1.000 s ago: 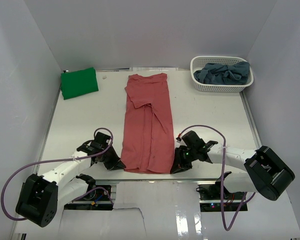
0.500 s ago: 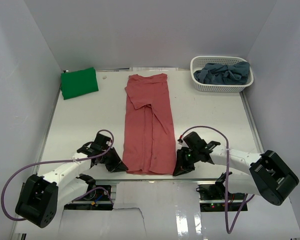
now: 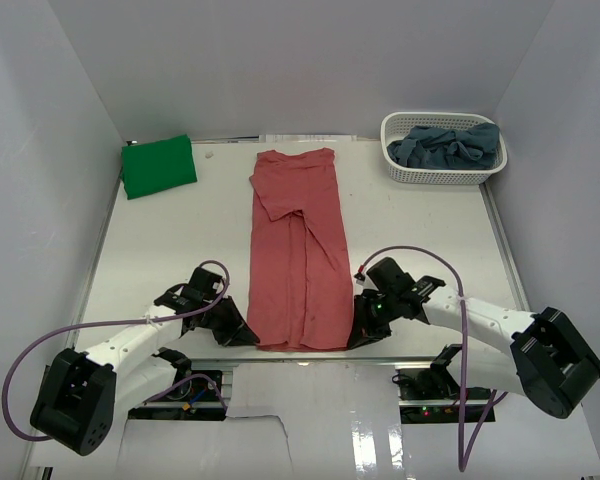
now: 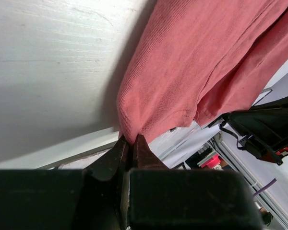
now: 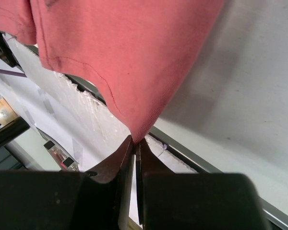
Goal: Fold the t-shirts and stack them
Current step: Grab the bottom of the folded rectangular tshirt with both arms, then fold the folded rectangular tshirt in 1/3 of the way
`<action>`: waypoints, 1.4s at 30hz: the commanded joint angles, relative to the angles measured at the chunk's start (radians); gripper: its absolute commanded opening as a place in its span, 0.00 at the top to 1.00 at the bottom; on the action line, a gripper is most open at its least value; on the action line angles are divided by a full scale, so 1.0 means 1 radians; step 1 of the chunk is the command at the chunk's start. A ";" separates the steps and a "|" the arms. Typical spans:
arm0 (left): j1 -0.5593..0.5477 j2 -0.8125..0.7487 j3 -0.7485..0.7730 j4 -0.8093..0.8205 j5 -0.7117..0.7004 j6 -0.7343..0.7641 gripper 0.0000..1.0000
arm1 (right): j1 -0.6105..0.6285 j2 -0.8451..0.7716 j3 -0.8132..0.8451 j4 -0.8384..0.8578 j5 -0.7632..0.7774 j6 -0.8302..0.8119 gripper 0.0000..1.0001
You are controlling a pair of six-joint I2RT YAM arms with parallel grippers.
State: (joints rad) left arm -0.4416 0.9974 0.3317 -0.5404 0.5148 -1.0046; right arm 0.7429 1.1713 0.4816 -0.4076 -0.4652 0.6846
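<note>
Pinching the salmon-red t-shirt are left gripper and right gripper; basket holds probably grey-blue t-shirts.

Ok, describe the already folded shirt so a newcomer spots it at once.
From the top camera, go to the far left corner of the white table. There lies the bright green t-shirt, folded into a compact rectangle. The salmon-red t-shirt is a long strip down the middle, and the grey-blue ones are heaped in the white basket far right.
</note>
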 commanded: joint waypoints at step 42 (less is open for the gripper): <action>0.145 0.177 0.415 -0.128 0.077 0.106 1.00 | -0.161 0.057 0.339 -0.169 -0.036 -0.194 0.92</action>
State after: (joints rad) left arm -0.3031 1.1477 0.6735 -0.6579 0.5762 -0.9405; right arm 0.5995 1.2087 0.7441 -0.5465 -0.4774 0.5373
